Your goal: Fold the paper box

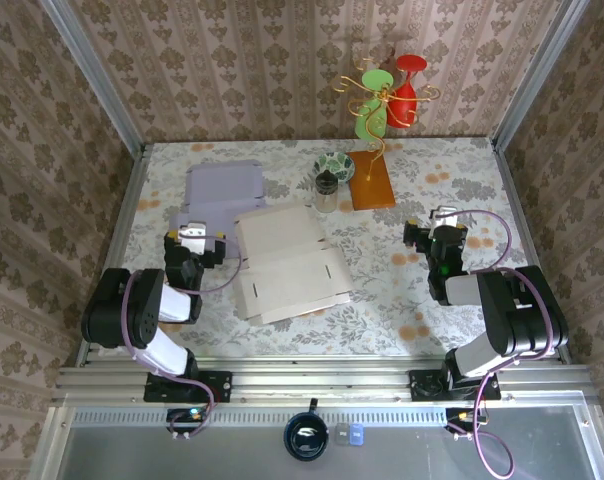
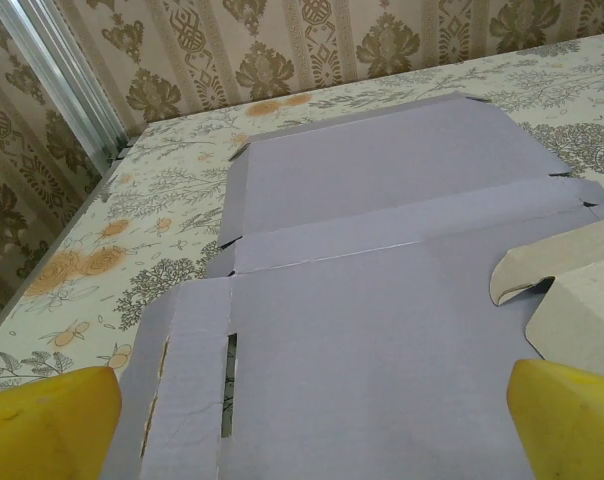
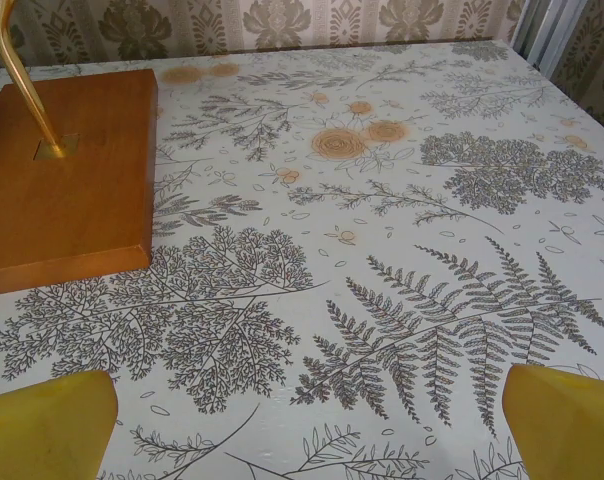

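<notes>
Your left gripper [image 1: 195, 233] and right gripper [image 1: 448, 215] both gape empty, the left over the flat lavender paper box [image 2: 382, 300] (a beige blank [image 1: 287, 262] touching it), the bowl [image 1: 334, 166] too small to read inside

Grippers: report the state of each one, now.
Left gripper: open, holding nothing, facing the purple sheet.
Right gripper: open, holding nothing, over the tablecloth.

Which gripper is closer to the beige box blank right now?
Left. The left gripper sits open just off the left edge of the beige box blank, over the purple sheet. The right gripper, also open, is well off to its right.
</notes>
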You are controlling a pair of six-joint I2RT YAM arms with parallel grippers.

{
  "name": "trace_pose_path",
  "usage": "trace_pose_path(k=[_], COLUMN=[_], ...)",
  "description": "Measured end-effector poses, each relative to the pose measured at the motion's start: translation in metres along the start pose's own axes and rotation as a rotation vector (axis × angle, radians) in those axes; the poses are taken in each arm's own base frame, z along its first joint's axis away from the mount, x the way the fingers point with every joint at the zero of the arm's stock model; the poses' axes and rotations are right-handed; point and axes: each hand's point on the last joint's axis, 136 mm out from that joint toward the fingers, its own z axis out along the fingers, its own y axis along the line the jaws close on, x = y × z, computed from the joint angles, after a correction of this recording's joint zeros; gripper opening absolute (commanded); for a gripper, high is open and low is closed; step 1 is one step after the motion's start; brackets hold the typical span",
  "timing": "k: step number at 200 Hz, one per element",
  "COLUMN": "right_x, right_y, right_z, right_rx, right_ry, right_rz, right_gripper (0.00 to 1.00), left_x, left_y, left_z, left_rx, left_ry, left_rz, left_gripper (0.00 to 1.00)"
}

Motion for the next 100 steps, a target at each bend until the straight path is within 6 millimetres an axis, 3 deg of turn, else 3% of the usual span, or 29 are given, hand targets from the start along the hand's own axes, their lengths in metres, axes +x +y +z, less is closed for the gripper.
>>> trace_pose_path(k=[100], right_x=[-0.0001], right_y=[0.0000], right_z=[0.0000], right_rx=[0.000], right_ry=[0.000], right_rz=[0.000], right_gripper=[1.00], left_x=[-0.0037], left_y=[0.0057], left_z=[0.0097], left_rx=[-0.031], left_ry=[0.020], left_rz=[0.001], left_gripper=[1.00])
